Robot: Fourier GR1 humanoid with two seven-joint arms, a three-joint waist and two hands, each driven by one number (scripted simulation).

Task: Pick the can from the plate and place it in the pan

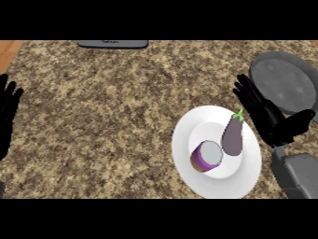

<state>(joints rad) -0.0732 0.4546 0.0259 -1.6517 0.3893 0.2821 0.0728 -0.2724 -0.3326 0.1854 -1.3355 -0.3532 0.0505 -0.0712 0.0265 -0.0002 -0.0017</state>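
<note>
Labelled can (207,156) lies on plate (192,177).

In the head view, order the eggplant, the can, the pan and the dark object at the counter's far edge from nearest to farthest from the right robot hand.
From the right robot hand:
1. Eggplant, just left of it, on the plate.
2. Pan, just beyond it; too close to the eggplant to rank surely.
3. Can, on the plate's left.
4. Dark object, far left.
</note>
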